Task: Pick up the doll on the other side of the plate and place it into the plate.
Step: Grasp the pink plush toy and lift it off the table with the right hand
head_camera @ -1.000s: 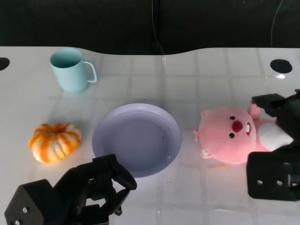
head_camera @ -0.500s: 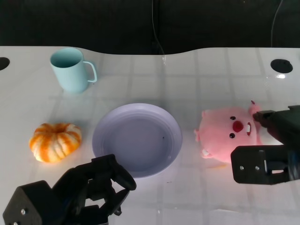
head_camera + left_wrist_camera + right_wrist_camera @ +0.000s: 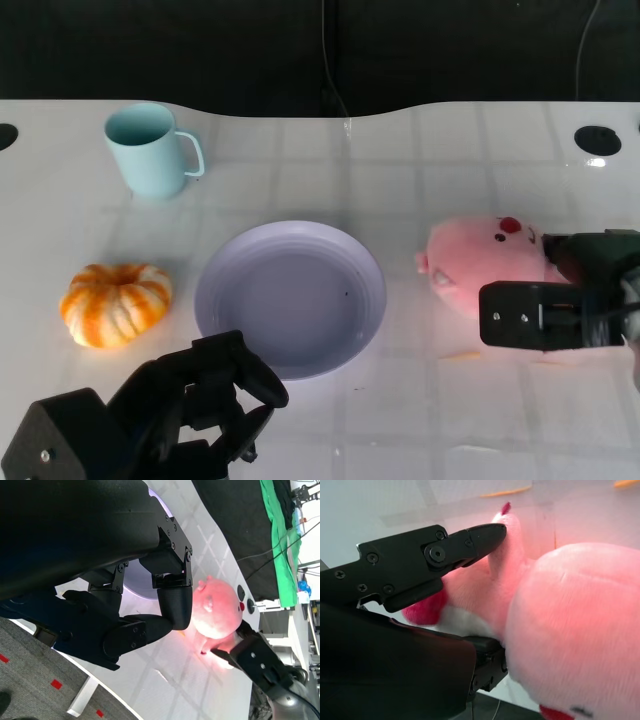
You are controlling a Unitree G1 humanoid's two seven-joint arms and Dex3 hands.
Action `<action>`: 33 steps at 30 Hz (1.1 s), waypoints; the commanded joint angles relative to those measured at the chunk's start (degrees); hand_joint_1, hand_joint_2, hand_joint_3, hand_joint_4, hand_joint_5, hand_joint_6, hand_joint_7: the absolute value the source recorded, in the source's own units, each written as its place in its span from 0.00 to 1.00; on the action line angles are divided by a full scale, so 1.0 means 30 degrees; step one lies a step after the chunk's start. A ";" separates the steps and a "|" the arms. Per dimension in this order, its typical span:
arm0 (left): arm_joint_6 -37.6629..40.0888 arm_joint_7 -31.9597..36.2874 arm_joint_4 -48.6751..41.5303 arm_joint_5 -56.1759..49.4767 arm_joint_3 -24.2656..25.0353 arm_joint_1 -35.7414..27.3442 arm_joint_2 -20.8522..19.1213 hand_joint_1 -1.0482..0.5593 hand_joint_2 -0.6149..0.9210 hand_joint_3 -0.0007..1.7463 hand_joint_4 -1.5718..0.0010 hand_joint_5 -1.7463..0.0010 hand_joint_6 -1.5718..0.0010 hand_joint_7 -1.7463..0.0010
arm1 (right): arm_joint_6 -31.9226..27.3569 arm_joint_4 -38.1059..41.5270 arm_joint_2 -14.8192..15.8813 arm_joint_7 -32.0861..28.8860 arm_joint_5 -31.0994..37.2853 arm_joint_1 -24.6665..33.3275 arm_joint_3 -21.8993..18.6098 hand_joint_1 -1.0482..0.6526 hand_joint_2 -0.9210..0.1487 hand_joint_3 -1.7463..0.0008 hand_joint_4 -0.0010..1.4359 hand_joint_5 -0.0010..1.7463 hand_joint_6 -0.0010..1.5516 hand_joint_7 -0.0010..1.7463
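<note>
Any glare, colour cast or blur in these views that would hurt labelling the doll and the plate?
Head view: sharp overall, soft glare on the white table, the plate evenly lit. Left wrist view: the doll glows reddish and looks soft, with the dark left hand filling much of the frame. Right wrist view: the doll fills the frame, blurred and washed pink; the right hand stays crisp.
</note>
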State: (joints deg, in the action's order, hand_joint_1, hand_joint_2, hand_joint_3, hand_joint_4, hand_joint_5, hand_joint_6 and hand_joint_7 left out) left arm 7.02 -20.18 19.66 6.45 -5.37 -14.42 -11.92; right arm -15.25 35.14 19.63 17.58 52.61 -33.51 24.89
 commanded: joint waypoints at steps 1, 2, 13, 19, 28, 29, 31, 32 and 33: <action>0.0097 0.0085 0.0184 -0.0159 -0.0007 0.0012 -0.0218 0.47 0.91 0.43 0.62 0.00 0.60 0.20 | 0.0744 0.2805 -0.0472 -0.0736 -0.0583 -0.0475 0.0689 0.15 0.00 0.94 0.17 0.08 0.20 0.02; 0.0080 0.0087 0.0188 -0.0170 -0.0023 0.0012 -0.0213 0.47 0.90 0.43 0.62 0.00 0.60 0.20 | 0.0938 0.3528 -0.0623 -0.1138 -0.0672 -0.0732 0.0835 0.15 0.00 0.94 0.18 0.08 0.21 0.02; 0.0145 0.0149 0.0340 -0.0255 -0.0084 0.0058 -0.0212 0.46 0.89 0.45 0.62 0.00 0.60 0.20 | 0.3165 0.8491 -0.1680 -0.7596 -0.1232 -0.1975 0.1844 0.42 0.00 0.84 0.72 0.12 0.61 0.05; 0.0129 0.0156 0.0277 -0.0292 -0.0082 0.0187 -0.0221 0.47 0.89 0.45 0.62 0.00 0.60 0.19 | 0.3345 0.9037 -0.1522 -0.8595 -0.1412 -0.2288 0.2351 0.41 0.00 0.79 0.67 0.19 0.64 0.03; 0.0072 0.0070 0.0030 -0.0301 -0.0022 0.0321 -0.0205 0.48 0.88 0.47 0.61 0.00 0.60 0.19 | 0.3718 0.7432 -0.1313 -1.3230 -0.3105 -0.1599 0.0672 0.46 0.00 0.91 0.54 0.98 0.47 0.76; 0.0088 0.0055 0.0032 -0.0286 -0.0024 0.0314 -0.0204 0.48 0.88 0.47 0.61 0.00 0.60 0.19 | 0.3846 0.7109 -0.1225 -1.3489 -0.3357 -0.1600 0.0397 0.46 0.00 0.91 0.54 0.99 0.46 0.75; 0.0104 0.0052 0.0049 -0.0300 -0.0040 0.0305 -0.0210 0.48 0.88 0.48 0.61 0.00 0.60 0.19 | 0.4101 0.6687 -0.1079 -1.3964 -0.3671 -0.1609 0.0035 0.47 0.00 0.92 0.55 1.00 0.45 0.79; 0.0091 0.0069 0.0046 -0.0343 -0.0051 0.0299 -0.0220 0.48 0.88 0.48 0.61 0.00 0.60 0.19 | 0.4166 0.6435 -0.1009 -1.4189 -0.3804 -0.1640 -0.0170 0.47 0.00 0.91 0.56 1.00 0.47 0.78; 0.0045 0.0077 0.0026 -0.0364 -0.0053 0.0295 -0.0218 0.48 0.88 0.48 0.61 0.00 0.61 0.19 | 0.4264 0.6218 -0.0932 -1.4494 -0.3861 -0.1672 -0.0328 0.47 0.00 0.90 0.56 1.00 0.48 0.79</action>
State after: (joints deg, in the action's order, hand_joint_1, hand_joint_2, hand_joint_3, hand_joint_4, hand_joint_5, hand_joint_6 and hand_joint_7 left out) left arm 7.17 -20.16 19.99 5.46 -5.92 -13.98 -11.92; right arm -3.08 55.28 15.51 -24.12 41.98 -38.19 25.31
